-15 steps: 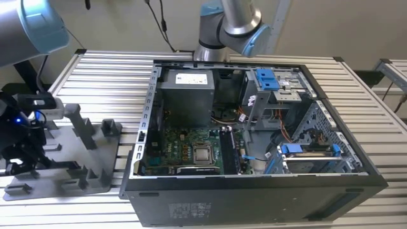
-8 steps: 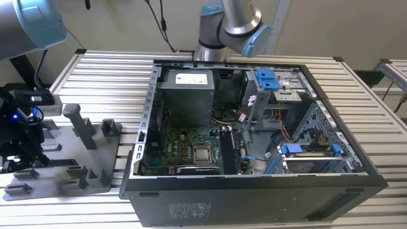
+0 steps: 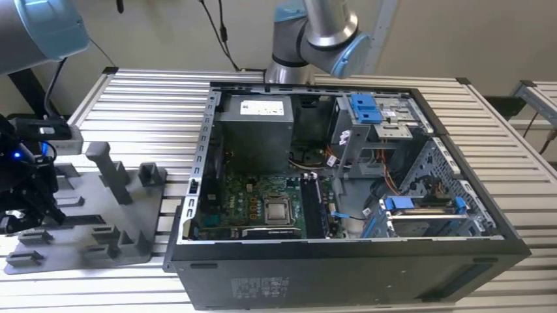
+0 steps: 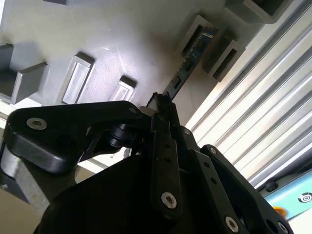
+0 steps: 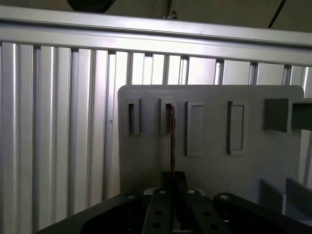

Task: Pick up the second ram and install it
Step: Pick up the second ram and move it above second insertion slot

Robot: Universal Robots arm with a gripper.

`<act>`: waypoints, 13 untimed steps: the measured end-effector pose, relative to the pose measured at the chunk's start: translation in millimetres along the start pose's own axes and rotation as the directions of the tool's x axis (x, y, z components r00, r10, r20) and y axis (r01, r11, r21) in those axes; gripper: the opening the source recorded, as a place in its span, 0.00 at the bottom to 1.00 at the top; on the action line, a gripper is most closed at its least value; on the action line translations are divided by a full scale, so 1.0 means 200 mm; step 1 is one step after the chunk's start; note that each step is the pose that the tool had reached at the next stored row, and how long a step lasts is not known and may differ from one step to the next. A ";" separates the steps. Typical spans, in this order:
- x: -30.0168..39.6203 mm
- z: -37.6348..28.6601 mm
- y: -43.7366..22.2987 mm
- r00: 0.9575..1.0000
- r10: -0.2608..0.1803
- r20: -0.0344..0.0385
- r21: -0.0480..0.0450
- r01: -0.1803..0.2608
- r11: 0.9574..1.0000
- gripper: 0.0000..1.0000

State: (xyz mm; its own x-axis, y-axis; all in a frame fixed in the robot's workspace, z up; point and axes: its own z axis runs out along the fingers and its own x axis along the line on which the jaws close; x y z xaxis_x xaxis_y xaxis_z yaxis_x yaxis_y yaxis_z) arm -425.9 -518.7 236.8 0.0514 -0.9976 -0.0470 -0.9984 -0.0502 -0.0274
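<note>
Gripper report: my black gripper (image 4: 161, 100) is clenched on the near end of the second ram, a long, thin, dark blue-black memory stick (image 4: 187, 61) with small black chips. Both wrist views show the board running straight out from between my fingertips. Its far end meets a grey plastic holder block (image 4: 222, 53). I cannot tell whether that end sits in the block's slot or has just cleared it.

In the first wrist view the stick (image 5: 172, 141) appears edge-on, in line with one narrow slot. I judge this grip on the thin faces keeps the board square to its holder.

The blocks stand on a flat grey plastic tray (image 3: 143, 208), which rests on the ribbed aluminium table (image 3: 130, 104). The tray's upright slots hold sticks on edge so fingers can close from either side.

In the exterior view, my silver arm with blue joint caps (image 3: 44, 26) reaches over the tray at the exterior view's left, wrist pointed down. The open black computer case (image 3: 348, 274) with its green motherboard (image 3: 252, 195) lies well apart, toward the exterior view's right.
</note>
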 end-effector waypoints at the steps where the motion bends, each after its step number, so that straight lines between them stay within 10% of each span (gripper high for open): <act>1: 0.000 -0.006 0.000 1.000 0.000 0.000 0.000 0.000 1.000 0.14; 13: -0.004 -0.091 -0.002 1.000 0.000 0.000 0.000 0.000 1.000 0.14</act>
State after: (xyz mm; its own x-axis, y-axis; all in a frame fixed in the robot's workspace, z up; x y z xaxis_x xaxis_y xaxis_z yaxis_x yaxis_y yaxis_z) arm -425.9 -518.7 255.2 0.0514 -0.9976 -0.0469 -0.9984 -0.0501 -0.0273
